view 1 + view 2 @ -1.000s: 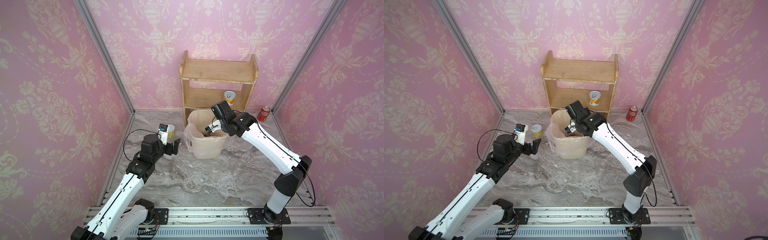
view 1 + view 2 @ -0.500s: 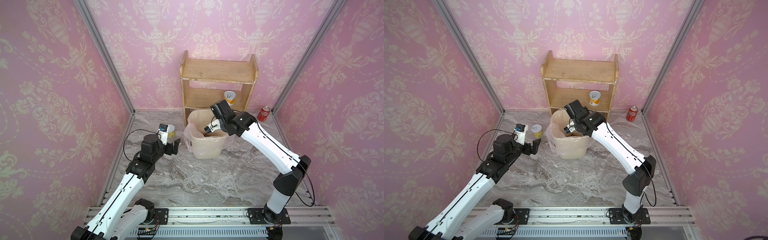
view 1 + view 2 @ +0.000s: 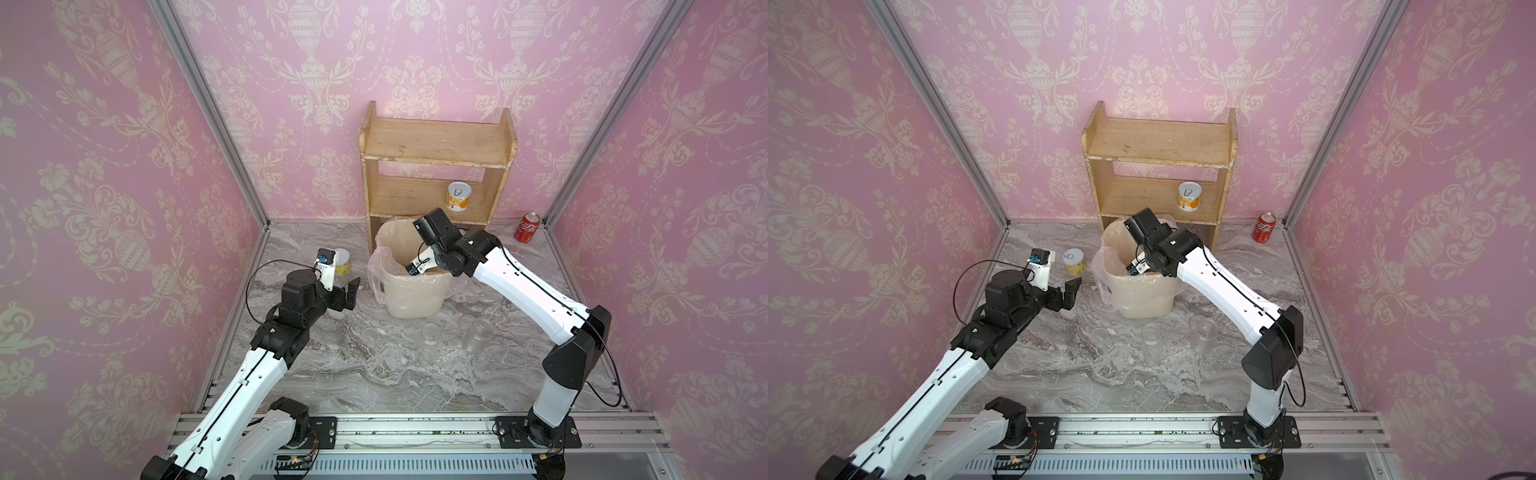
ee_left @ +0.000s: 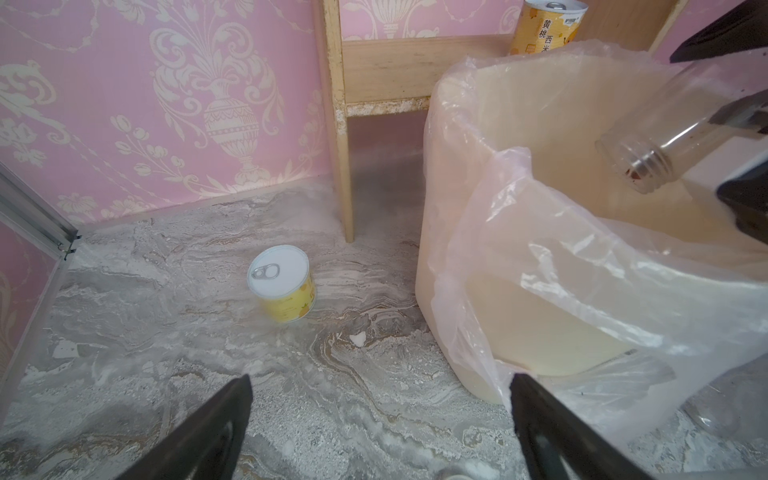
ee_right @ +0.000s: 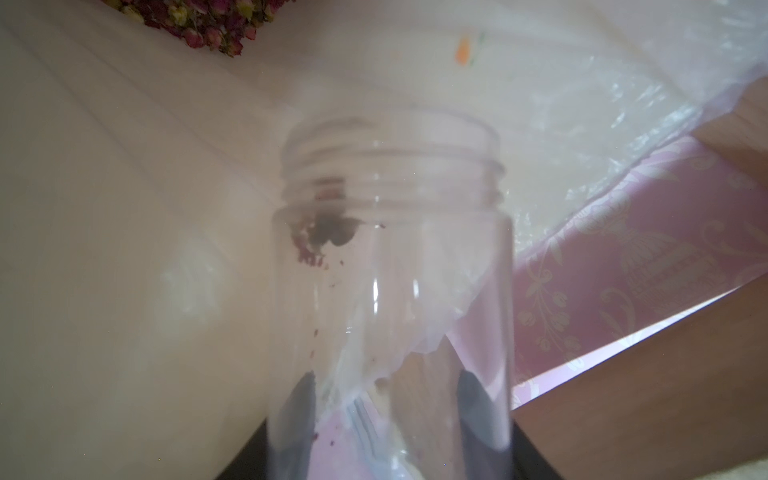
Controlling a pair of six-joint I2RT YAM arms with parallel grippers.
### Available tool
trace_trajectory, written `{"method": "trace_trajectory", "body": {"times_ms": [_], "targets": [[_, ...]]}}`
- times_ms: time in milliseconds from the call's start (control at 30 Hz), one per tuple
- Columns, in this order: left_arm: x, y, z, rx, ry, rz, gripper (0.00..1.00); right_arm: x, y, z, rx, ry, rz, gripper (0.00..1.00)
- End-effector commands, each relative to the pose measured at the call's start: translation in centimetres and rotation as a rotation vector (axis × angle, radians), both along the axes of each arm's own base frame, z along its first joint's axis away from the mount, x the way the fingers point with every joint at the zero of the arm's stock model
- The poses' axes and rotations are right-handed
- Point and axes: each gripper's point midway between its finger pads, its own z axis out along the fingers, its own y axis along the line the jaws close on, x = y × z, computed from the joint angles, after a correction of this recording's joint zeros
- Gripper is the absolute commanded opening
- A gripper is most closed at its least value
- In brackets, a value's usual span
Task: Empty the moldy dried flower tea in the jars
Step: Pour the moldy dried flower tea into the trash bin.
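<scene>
- My right gripper [image 3: 417, 269] is down in the mouth of the bin [image 3: 411, 301]. Its fingers [image 5: 301, 411] are closed part-way on a clear jar [image 5: 390, 291], one on each side near its base.
- The jar is tipped so that its open, threaded mouth points down into the bin.
- It is nearly bare inside. I see only a small clump of dark red crumbs [image 5: 324, 237] clinging just below the neck.
- The tea [image 5: 199, 20] lies as a heap of pinkish-red buds inside the bin, beyond the jar's mouth.
- My left gripper [image 3: 348, 294] hovers just beside the bin, high over the table. Its fingers [image 4: 199, 432] are spread as wide as they go, with nothing between them.
- A thin plastic liner [image 4: 561, 232] hangs over the bin's rim on the side facing that gripper.
- A second jar [image 3: 428, 334] and a third jar [image 3: 478, 332] stand upright on the table just in front of the bin, toward the arm bases.
- A smaller clear round piece [image 3: 368, 334] sits near them. I cannot tell whether it is a lid or a jar.
- A yellow tin [image 4: 282, 284] stands on the table near the bin, on the left gripper's side.
- The shelf [image 3: 436, 166] stands directly behind the bin.
</scene>
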Motion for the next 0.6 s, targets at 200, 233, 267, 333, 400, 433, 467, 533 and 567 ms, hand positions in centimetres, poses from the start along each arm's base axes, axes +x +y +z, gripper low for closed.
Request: {"method": "trace_trajectory", "body": {"times_ms": [200,233,267,333,400,433,467,533,567], "targets": [[-0.2,0.1,0.3,0.006,-0.023,-0.010,0.99,0.3,0.8,2.0,0.050,-0.045,0.006,0.00],[-0.3,0.1,0.3,0.006,-0.023,-0.009,0.99,0.3,0.7,2.6,0.062,-0.059,0.002,0.00],[-0.3,0.1,0.4,0.005,-0.027,-0.009,0.99,0.2,0.7,3.4,0.077,-0.073,-0.003,0.00],[-0.3,0.2,0.4,0.005,-0.029,-0.007,0.99,0.0,0.3,4.5,0.087,-0.095,-0.011,0.00],[-0.3,0.2,0.4,0.004,-0.030,-0.005,0.99,-0.2,0.0,5.3,0.094,-0.111,-0.015,0.00],[-0.2,0.2,0.4,0.004,-0.028,-0.007,0.99,-0.2,-0.1,5.4,0.096,-0.113,-0.017,0.00],[-0.2,0.1,0.3,0.003,-0.025,-0.009,0.99,-0.2,0.0,5.3,0.093,-0.109,-0.015,0.00],[-0.2,0.1,0.2,0.003,-0.021,-0.010,0.99,-0.2,0.0,4.3,0.078,-0.089,-0.014,0.00],[-0.2,0.1,0.3,0.002,-0.022,-0.011,0.99,-0.2,0.1,3.4,0.062,-0.071,-0.014,0.00]]}}
